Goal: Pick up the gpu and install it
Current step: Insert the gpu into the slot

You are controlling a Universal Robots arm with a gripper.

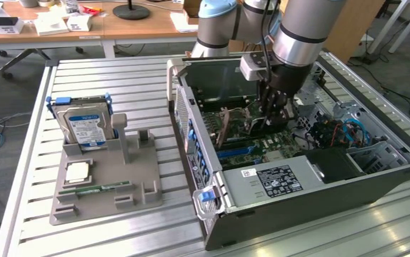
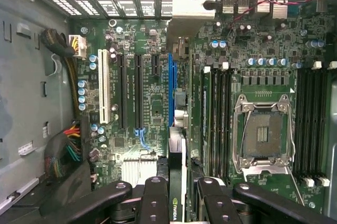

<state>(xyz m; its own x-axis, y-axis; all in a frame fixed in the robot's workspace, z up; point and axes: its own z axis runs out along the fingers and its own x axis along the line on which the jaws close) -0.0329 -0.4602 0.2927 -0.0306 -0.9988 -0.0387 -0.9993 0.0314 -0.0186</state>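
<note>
Wrist view shows the gpu (image 2: 176,174) edge-on, mostly hidden between my fingers (image 2: 156,200), by the blue slot (image 2: 170,89). My gripper (image 2: 182,203) clamps it, arm reaching down into the case (image 1: 319,206).

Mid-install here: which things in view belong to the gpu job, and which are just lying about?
Job: gpu, clamped in the gripper; motherboard; open computer case.
Lying about: hard drive, RAM stick and processor chip, all on the grey holder.
</note>
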